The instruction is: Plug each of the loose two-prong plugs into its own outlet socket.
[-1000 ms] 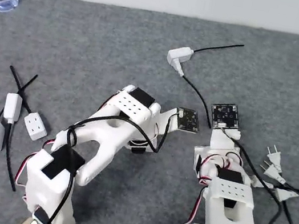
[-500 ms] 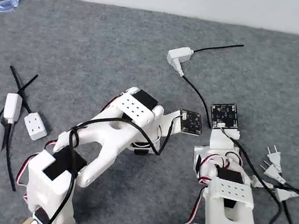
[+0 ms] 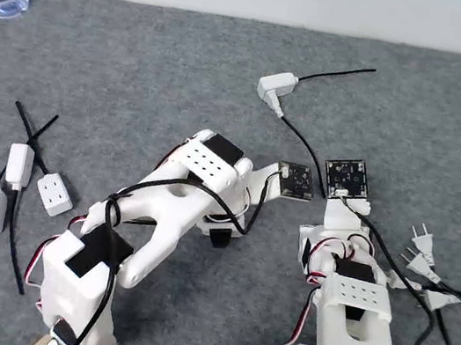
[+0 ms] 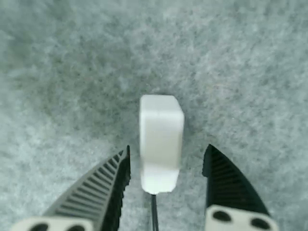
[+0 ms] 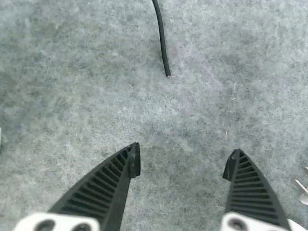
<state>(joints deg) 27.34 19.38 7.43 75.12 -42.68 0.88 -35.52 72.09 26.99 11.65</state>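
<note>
**White corded block, flanked by the left claw's parted jaws**

Grey carpet (image 3: 140, 76) is recorded as the ground for all entries.

Item 1. A white block (image 4: 161, 120) is laid flat on the carpet, with a thin cord (image 4: 154, 214) leaving its near end. Its long axis is lined up with the reach of the left gripper (image 4: 167, 150): cord end toward the wrist, blunt end away. The jaws are held wide, one along each long side, neither touching, and the block is set a little off centre between them. A plain closing is judged enough to take it across its narrow width. (No prongs are seen, so plug or socket cannot be told.)

Item 2. The right gripper (image 5: 185, 150) is spread wide over bare carpet with nothing between its jaws. A black cable end (image 5: 162, 43) lies ahead of it.

Item 3. The loose two-prong plugs (image 3: 419, 245) are found just beside the right arm, which is the nearer arm to them.

Item 4. The outlet sockets (image 3: 54, 193) are grouped well apart, on the left arm's side.
</note>
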